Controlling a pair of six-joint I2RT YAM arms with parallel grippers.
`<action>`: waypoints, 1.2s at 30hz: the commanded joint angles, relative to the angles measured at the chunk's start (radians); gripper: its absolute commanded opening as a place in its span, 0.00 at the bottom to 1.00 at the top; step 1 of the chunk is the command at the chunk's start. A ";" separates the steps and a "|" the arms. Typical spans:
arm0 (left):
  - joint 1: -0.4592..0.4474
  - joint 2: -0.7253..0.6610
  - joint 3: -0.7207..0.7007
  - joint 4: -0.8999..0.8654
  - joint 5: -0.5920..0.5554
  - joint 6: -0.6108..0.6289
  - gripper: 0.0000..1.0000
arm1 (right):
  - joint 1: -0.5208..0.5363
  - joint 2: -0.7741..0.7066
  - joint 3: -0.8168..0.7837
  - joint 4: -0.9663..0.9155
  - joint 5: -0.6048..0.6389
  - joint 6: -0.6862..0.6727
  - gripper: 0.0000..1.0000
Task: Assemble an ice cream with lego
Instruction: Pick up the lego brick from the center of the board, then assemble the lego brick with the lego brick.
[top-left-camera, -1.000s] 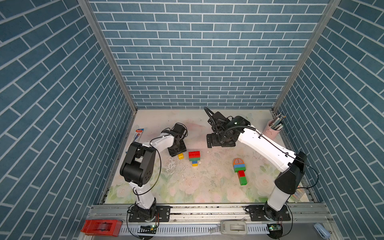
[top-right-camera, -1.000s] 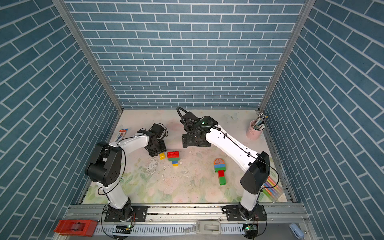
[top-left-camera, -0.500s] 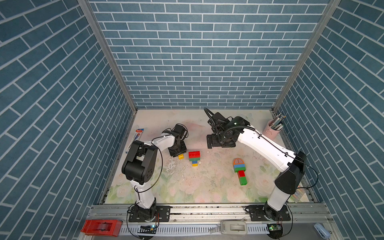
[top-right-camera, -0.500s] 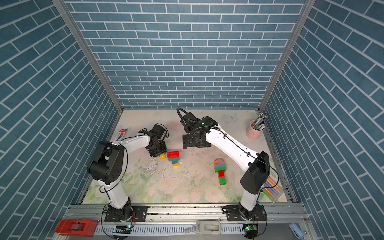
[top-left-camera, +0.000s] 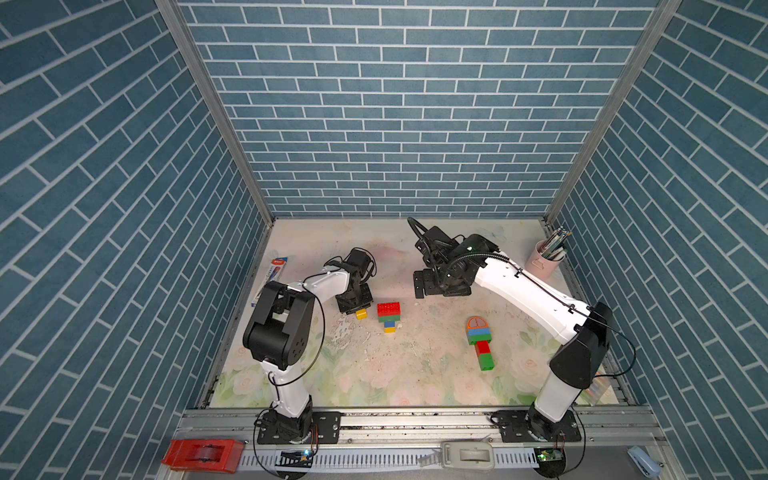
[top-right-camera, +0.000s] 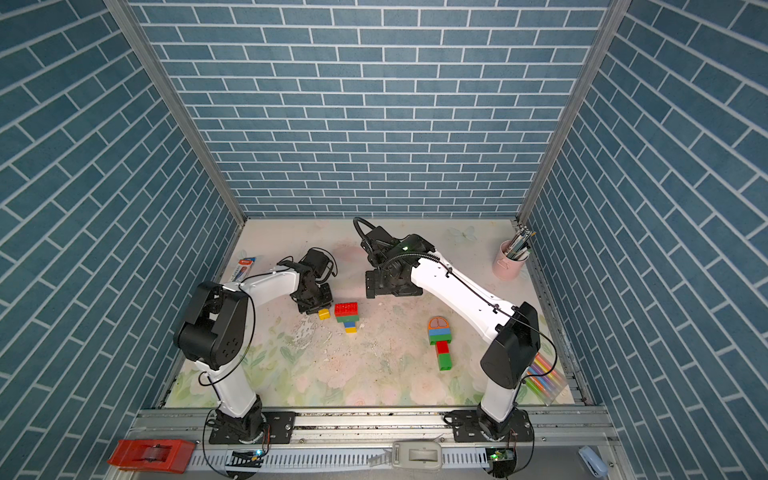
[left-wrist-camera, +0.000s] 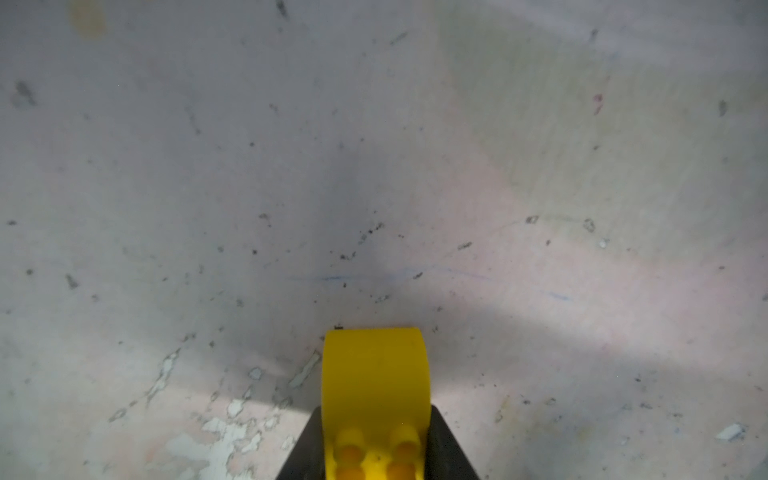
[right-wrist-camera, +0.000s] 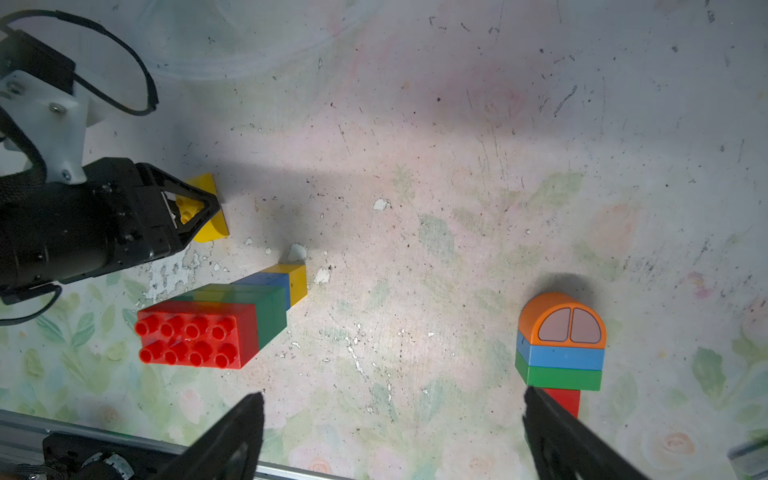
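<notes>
Both top views: worn floral-print tabletop (top-left-camera: 415, 374) sitting inside blue brick-pattern walls (top-left-camera: 395, 124); left gripper (right-wrist-camera: 203, 205) clamping the small yellow round-topped plastic brick (left-wrist-camera: 374, 374).
Versus a second ago, its jaws are now pinching that brick, which is resting on the tabletop just beside the red-green-blue-yellow brick stack (top-left-camera: 389, 316). The orange-domed brick stack (top-left-camera: 479, 340) is lying well apart, unmoved. The left arm is reaching forward, wrist pitching down. The right gripper (right-wrist-camera: 395, 419) is hovering, jaws wide apart, holding nothing.
</notes>
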 joint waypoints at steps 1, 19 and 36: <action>-0.001 -0.058 0.023 -0.088 -0.049 0.046 0.20 | -0.004 -0.046 -0.023 0.002 0.001 0.003 0.98; -0.111 -0.279 0.422 -0.514 0.045 0.781 0.10 | -0.029 -0.207 -0.305 0.240 -0.115 -0.129 0.98; -0.298 -0.225 0.571 -0.687 0.184 1.180 0.02 | -0.101 -0.402 -0.629 0.461 -0.221 -0.149 0.97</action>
